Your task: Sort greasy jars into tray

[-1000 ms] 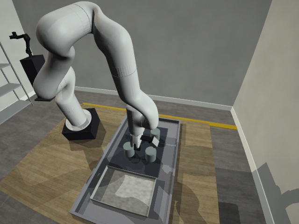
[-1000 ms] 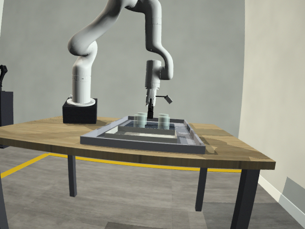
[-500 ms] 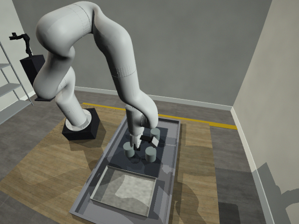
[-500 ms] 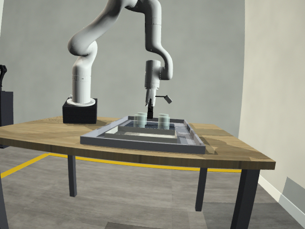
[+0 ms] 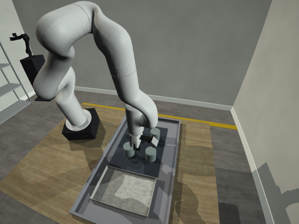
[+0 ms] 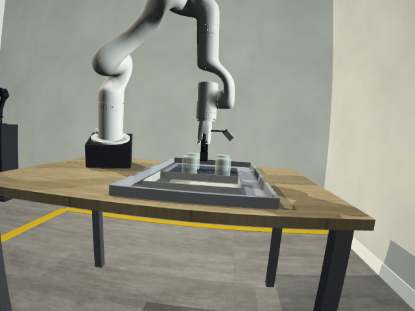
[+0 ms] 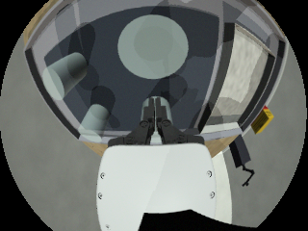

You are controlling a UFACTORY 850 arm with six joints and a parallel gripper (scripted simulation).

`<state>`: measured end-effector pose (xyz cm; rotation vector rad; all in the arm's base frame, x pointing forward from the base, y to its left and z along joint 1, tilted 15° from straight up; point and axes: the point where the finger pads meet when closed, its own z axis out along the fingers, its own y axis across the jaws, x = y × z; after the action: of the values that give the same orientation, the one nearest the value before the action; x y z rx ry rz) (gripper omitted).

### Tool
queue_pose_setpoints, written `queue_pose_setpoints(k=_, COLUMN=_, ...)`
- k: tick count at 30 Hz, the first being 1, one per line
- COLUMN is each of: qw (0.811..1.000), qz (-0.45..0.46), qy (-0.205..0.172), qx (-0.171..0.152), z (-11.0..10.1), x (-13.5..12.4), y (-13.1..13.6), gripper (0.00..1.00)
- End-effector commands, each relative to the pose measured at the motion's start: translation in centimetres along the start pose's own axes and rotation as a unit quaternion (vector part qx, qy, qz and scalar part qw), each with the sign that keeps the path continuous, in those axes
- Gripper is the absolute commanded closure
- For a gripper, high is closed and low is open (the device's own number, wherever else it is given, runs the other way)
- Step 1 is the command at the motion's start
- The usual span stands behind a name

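Pretty much nothing sorted yet as far as I can tell. The tray (image 5: 95, 185) at the lower middle of the top view has no jars in it. Three jars are visible on the mat (image 5: 154, 170), the fourth is probably hidden behind the arm. The gripper (image 5: 136, 147) is pinched together on nothing, down beside the left jar (image 5: 128, 149), looks set for a push test.

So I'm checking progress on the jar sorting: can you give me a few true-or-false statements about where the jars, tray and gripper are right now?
1. The shallow square tray holds a jar. False: no jar is in it.
2. The black-fingered gripper is shut on nothing. True.
3. The gripper is down among the pale glass jars, beside one. True.
4. A jar lies tipped over on the dark drying mat. False: the visible jars stand upright.
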<state>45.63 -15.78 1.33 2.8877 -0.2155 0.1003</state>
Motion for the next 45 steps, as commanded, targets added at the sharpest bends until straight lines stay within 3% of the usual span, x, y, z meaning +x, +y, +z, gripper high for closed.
queue_pose_setpoints(k=1, qw=1.0, qz=0.0, qy=0.001, qx=0.0, z=-0.05, x=0.01, y=0.01, gripper=1.0)
queue_pose_setpoints(k=45, qw=1.0, qz=0.0, qy=0.001, qx=0.0, z=-0.05, x=-0.5, y=0.01, gripper=1.0)
